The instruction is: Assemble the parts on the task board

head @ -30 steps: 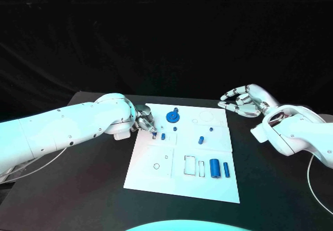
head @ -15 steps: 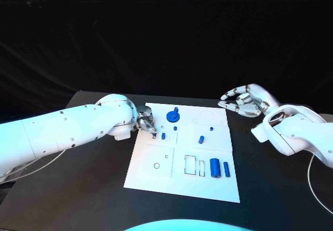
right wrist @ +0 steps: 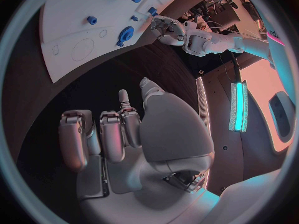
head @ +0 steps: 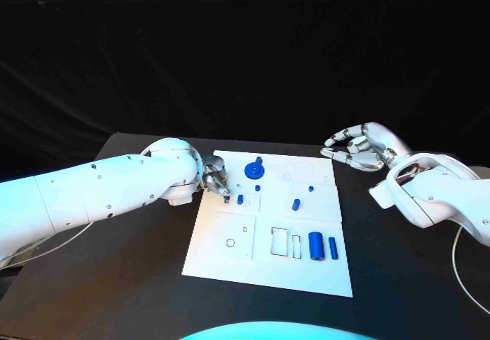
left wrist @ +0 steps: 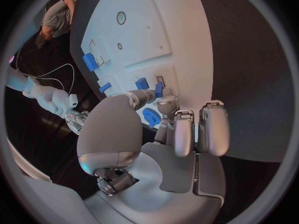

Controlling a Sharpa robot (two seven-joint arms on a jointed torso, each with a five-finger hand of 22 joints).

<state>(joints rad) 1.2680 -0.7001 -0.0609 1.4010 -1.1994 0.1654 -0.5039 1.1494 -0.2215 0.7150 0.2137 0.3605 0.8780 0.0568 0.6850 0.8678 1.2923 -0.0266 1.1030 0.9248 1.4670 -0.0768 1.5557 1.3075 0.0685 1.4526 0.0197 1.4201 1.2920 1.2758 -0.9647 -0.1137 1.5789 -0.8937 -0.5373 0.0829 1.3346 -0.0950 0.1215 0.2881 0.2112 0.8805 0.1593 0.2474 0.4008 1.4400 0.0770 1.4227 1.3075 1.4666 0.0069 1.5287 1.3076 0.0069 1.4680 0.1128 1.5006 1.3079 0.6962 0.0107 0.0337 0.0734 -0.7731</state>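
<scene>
Left robot hand [head: 214,178] at nine o'clock of task board [head: 235,251], pinching small blue part [head: 226,200] for seating; right robot hand [head: 357,149] curled empty, parked aside.

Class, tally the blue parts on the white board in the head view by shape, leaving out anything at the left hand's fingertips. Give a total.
Round gear-like wheel: 1
Long cylinders: 2
Small parts: 5
Total: 8

Glossy white rounded arm shells with small dark screw holes; silver metallic left hand [head: 214,177] and right hand [head: 355,148]; thin white cables trail below both arms.
</scene>
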